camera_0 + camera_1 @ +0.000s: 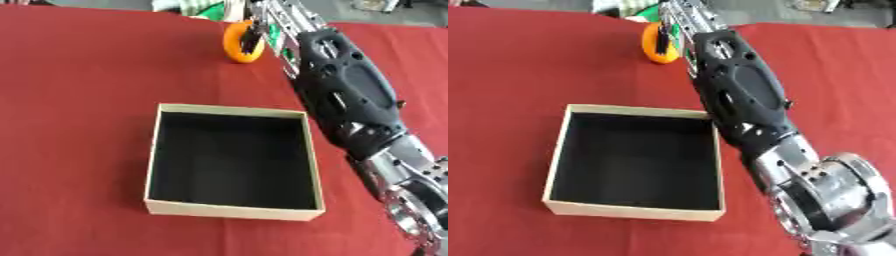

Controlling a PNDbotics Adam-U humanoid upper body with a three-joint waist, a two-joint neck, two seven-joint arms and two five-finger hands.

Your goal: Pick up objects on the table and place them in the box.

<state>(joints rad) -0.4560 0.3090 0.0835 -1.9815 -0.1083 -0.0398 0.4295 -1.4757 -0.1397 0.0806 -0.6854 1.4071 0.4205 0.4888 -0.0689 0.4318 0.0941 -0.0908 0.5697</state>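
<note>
Silver joints of the right arm [420, 200] fill the lower right of the frame, nearest the camera, and from there the arm's black shell runs diagonally up toward the upper middle, crossing just beside the right wall of the box [234, 210]. That box is a shallow rectangular one with pale cardboard walls and a dark interior; it sits open-topped in the lower centre of the frame on the red tablecloth [79, 100], and nothing shows inside it. At the far end of the arm, near the top edge, the right hand [260, 31] reaches an orange round object [238, 50] lying on the cloth well beyond the box. A dark finger [661, 41] lies across the front of the orange object, so the hand is touching it, but whether the fingers are wrapped around it or merely resting on it cannot be told. Something green and white [199, 9] shows behind the hand at the top edge.
</note>
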